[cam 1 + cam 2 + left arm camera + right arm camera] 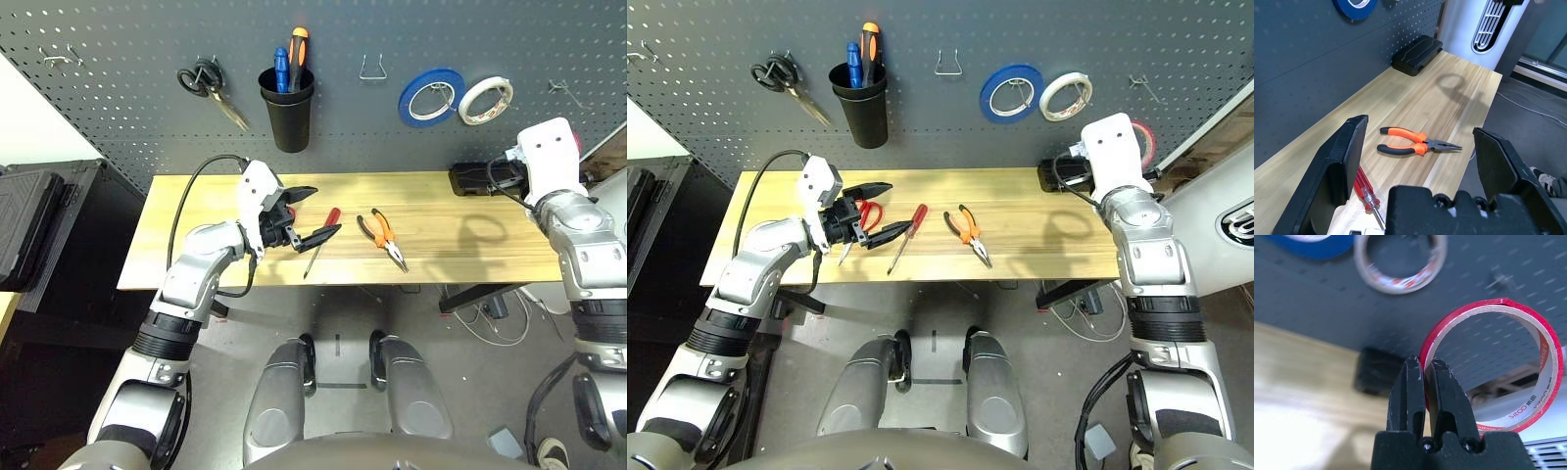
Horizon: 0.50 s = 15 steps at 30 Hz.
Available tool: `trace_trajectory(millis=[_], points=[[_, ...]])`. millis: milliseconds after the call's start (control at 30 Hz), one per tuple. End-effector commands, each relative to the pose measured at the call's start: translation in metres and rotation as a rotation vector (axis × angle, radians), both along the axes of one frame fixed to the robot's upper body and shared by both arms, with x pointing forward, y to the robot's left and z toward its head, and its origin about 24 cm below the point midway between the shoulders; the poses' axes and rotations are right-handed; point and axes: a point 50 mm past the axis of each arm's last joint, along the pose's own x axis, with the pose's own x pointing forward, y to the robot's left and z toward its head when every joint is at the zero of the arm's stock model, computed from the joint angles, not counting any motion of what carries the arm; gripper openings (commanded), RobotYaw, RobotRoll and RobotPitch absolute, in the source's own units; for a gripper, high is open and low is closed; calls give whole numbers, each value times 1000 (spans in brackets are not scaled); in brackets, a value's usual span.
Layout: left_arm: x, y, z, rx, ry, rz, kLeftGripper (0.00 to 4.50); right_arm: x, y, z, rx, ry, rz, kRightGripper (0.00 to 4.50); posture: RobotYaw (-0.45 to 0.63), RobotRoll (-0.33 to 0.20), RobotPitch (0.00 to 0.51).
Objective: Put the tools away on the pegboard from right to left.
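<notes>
At the left of the head view, the left gripper (315, 211) hangs well above the wooden table (460, 257) with its 2 black fingers spread as wide as they go and nothing between them. Its silver forearm rises from the lower left and the claw points toward the right of the frame, roughly level. Red-handled scissors (865, 217) lie on the table right behind those fingers, partly hidden. Just right of the fingertips lies the red-handled screwdriver (321, 241), tip toward the near edge. Next comes the orange-and-black pliers (382, 237), flat on the wood, nose toward the lower right, apart from the screwdriver.

On the pegboard (118, 108) above hang black-handled scissors (208, 86), a black cup (288, 110) of tools, a blue tape roll (430, 96) and a white tape roll (485, 100).

At the right of the frame, the right gripper (1425, 373) is pinched fully closed on the rim of the red tape ring (1498, 363), held upright before the pegboard, just right of the white roll. Its arm rises from the lower right corner, wrist raised level.
</notes>
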Motion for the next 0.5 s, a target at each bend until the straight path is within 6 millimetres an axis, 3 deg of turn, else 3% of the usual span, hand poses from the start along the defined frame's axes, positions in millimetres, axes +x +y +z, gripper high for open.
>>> trace_trajectory(millis=[33,500], points=[[0,-1,-3,12,4,-2,4500,1,-13,14,-24,-91,-50,18,-113,0,126],[-1,-2,-4,18,4,-4,4500,21,-38,20,157,-150,-101,18,-104,0,131]])
